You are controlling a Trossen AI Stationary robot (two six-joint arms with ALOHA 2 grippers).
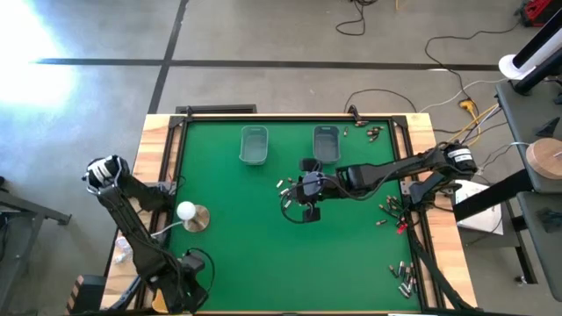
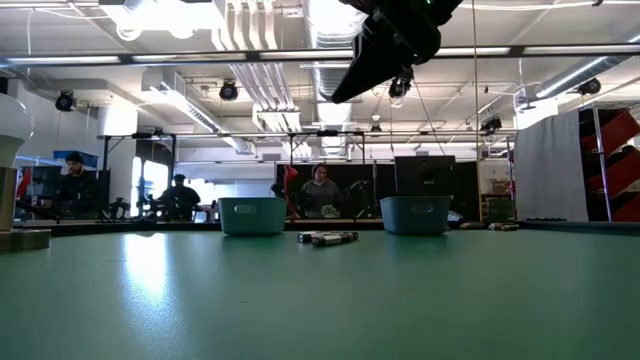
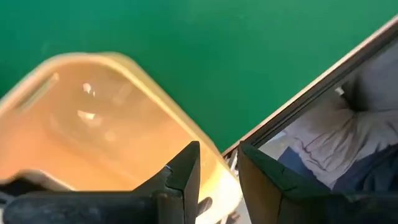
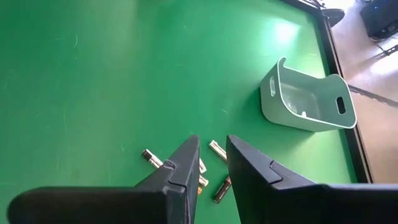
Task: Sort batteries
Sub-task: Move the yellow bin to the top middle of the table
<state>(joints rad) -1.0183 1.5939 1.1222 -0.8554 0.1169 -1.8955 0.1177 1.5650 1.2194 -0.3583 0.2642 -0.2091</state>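
Several small batteries (image 1: 285, 184) lie on the green table near its middle, seen close in the right wrist view (image 4: 217, 150) and low (image 2: 327, 238). My right gripper (image 4: 211, 144) hangs well above them (image 2: 350, 90), its fingers a narrow gap apart with nothing between. More batteries lie at the right edge (image 1: 387, 206) and the near right corner (image 1: 404, 279). My left gripper (image 3: 219, 149) is at the near left corner (image 1: 191, 265), part open over a tan see-through tray (image 3: 93, 124). My left gripper does not hold the tan tray. Both fingers are above the tray's rim. The fingers point steeply down. Whether the tray's bottom rests on the table does not show.
Two pale trays (image 1: 254, 145) (image 1: 327, 143) stand at the far side; one shows in the right wrist view (image 4: 308, 96). A white ball on a round base (image 1: 189, 213) stands at the left. The table's dark rim (image 3: 298, 102) runs close by the left gripper. People sit beyond the table (image 2: 320, 190).
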